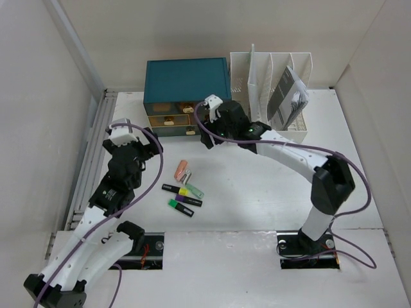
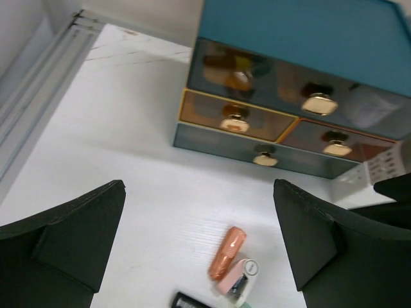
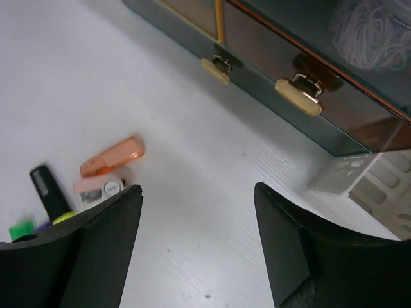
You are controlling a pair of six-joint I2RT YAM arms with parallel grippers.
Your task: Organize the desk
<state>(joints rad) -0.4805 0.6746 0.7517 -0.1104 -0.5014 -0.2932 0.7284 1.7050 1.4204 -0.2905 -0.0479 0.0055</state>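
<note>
Left gripper (image 2: 199, 189): jaws wide apart, empty, hanging over the desk (image 2: 128, 160). Under and between its fingers (image 2: 77, 237) lie an orange capsule (image 2: 227, 252) and a pink clip-like piece (image 2: 237, 277), touching each other. Farther ahead stands the teal box (image 2: 295, 32), with four tinted drawer fronts and brass knobs (image 2: 320, 102).

Right gripper (image 3: 198, 189): jaws parted, empty, over the desk (image 3: 192, 147) and close before the box's (image 3: 334, 122) lower drawers. Off its left finger are the capsule (image 3: 112, 157), the pink piece (image 3: 96, 188) and markers (image 3: 48, 192), partly hidden by that finger. Off its right finger is a corner of the white rack (image 3: 359, 179). Only this view shows pale loops (image 3: 372, 29) behind a drawer front.

Overhead only:
- The left gripper (image 1: 149, 144) is near the markers (image 1: 189, 201), four in a cluster.
- The right gripper (image 1: 212, 109) is at the box (image 1: 186, 80).
- The rack (image 1: 257, 70), just right of the box, holds a booklet (image 1: 289, 96).
- The desk (image 1: 257, 192) has a rail (image 1: 90, 160) on the left and two cut-outs (image 1: 144, 247) by the arm bases.
</note>
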